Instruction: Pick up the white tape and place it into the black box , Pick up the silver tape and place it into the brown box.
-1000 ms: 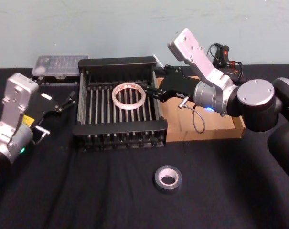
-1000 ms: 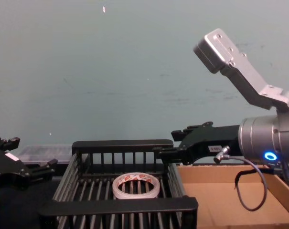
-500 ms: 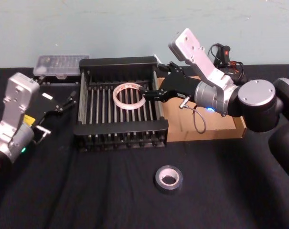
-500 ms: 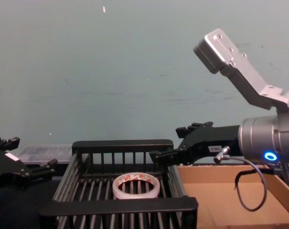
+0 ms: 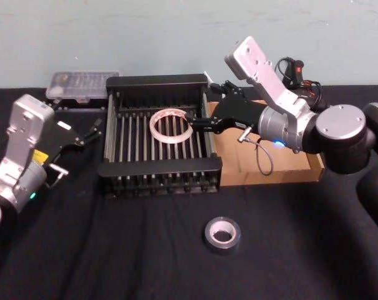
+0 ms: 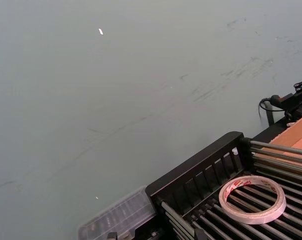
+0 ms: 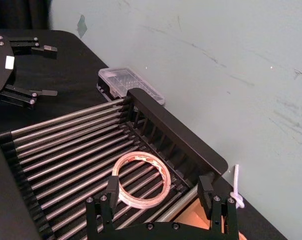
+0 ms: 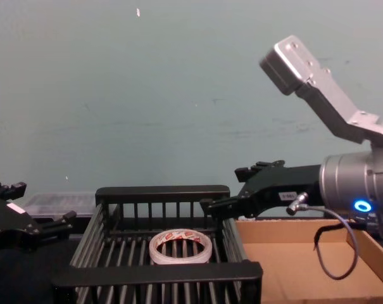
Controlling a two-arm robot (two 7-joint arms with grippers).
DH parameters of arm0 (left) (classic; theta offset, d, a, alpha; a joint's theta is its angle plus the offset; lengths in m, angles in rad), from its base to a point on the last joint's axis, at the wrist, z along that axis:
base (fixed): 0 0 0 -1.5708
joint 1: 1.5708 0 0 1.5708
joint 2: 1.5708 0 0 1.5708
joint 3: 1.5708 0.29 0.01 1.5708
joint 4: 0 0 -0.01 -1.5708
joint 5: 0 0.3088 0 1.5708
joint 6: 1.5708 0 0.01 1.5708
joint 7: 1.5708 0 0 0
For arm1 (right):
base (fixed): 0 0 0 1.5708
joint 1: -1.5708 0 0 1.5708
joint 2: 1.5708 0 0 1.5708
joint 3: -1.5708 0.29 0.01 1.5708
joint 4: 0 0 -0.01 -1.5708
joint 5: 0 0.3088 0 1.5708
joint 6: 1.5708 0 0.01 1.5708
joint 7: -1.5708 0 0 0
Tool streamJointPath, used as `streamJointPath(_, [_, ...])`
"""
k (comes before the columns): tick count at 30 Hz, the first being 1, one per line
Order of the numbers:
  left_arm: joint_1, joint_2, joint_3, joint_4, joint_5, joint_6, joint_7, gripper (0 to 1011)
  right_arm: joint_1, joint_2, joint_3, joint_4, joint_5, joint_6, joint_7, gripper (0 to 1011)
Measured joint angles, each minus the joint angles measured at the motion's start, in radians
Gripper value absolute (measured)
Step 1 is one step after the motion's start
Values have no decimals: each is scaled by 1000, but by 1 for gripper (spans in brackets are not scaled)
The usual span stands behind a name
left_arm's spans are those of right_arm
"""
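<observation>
**Finding 1, governing relation.** The silver tape [image 5: 222, 244] lies on the open desk [image 5: 101, 250], at the robot's near side. It is well apart from the right hand [image 7: 158, 187] and lies back toward the robot's body from it. It sits right of centre, so the right arm is judged the nearer one. The roll lies flat with its hole facing up and no long axis to align to.

**Finding 2, hands.** The right hand is released and hovers over the right rim of the black box [image 5: 160, 167], holding nothing. The left hand [image 5: 85, 133] is parked left of that box, fingers spread.

**Finding 3, task items.**
- The white tape [image 5: 170, 139] lies flat on the crate's bars, so that half is judged complete.
- The silver tape is a small, thick, dull grey roll.
- The brown box [image 5: 282, 172] stands touching the crate's right side.
</observation>
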Motion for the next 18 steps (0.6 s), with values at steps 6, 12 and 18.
streamJointPath(6, [0,0,0,0,0,0,0,1002,-26,27,15,-57,19,21,8,1002])
streamJointPath(12, [0,0,0,0,0,0,0,1001,-76,73,41,-145,47,41,9,1002])
streamJointPath(18, [0,0,0,0,0,0,0,1002,-152,140,78,-254,86,62,10,1002])
